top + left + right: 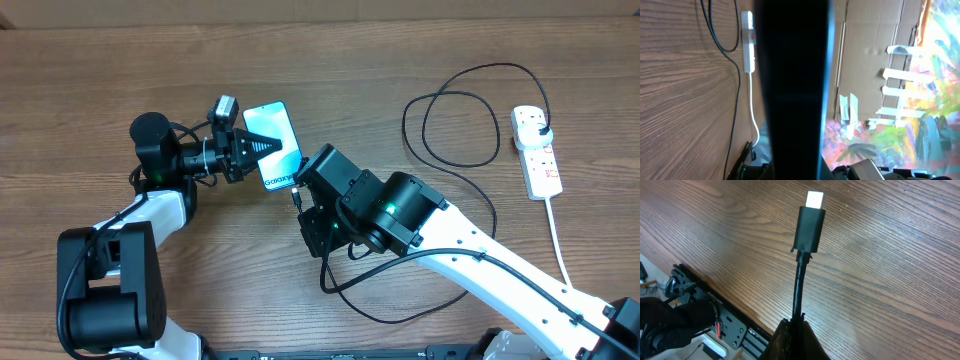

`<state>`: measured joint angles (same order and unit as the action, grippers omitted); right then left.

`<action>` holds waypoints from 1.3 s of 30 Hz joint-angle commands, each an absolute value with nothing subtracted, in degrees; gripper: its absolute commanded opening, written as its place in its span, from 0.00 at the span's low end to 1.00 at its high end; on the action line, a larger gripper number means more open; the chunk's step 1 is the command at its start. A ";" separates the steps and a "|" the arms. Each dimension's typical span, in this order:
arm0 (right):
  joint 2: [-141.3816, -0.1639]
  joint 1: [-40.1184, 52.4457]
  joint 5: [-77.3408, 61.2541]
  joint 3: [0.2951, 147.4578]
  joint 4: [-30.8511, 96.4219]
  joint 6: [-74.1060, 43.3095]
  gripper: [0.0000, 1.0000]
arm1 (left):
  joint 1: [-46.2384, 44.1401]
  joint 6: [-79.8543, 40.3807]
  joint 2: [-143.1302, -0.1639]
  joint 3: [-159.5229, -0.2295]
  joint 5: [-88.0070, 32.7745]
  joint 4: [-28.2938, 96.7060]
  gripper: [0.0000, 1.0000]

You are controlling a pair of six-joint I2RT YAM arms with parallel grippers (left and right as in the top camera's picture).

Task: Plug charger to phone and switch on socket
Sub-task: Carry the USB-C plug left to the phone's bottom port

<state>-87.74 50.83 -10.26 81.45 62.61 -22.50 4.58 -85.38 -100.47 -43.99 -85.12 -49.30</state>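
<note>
My left gripper [258, 147] is shut on the phone [274, 124] and holds it tilted above the table, teal screen up. In the left wrist view the phone [792, 85] is a dark edge-on band. My right gripper [298, 190] is just below the phone's lower end and is shut on the charger cable [799, 292]. Its connector tip [813, 200] sticks out ahead of the fingers [797, 332] over bare wood. The black cable [497, 128] loops across the table to a white plug [541, 129] seated in the white socket [540, 165] at the far right.
The socket's thick white cord [560, 245] runs toward the front right edge. The socket [747, 42] and the cable [722, 35] also show in the left wrist view. Slack cable [360, 300] lies under my right arm. A cardboard wall lines the far table edge.
</note>
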 commanded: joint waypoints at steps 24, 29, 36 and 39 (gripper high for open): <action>-86.74 51.05 -13.58 81.06 60.80 -22.74 0.04 | 4.84 -85.32 -100.62 -45.54 -88.73 -49.82 0.04; -86.74 51.05 -13.61 81.06 60.29 -22.74 0.04 | 4.84 -85.32 -100.62 -45.54 -89.45 -49.82 0.04; -86.74 51.05 -13.61 81.06 60.25 -22.76 0.04 | 4.84 -85.54 -100.62 -45.54 -89.43 -49.80 0.04; -86.74 51.05 -13.61 81.06 60.18 -22.76 0.04 | 4.84 -86.43 -100.62 -45.54 -89.38 -49.80 0.04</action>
<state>-87.74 50.83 -13.26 81.45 60.82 -22.55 4.64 -85.49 -100.47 -43.99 -87.70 -49.30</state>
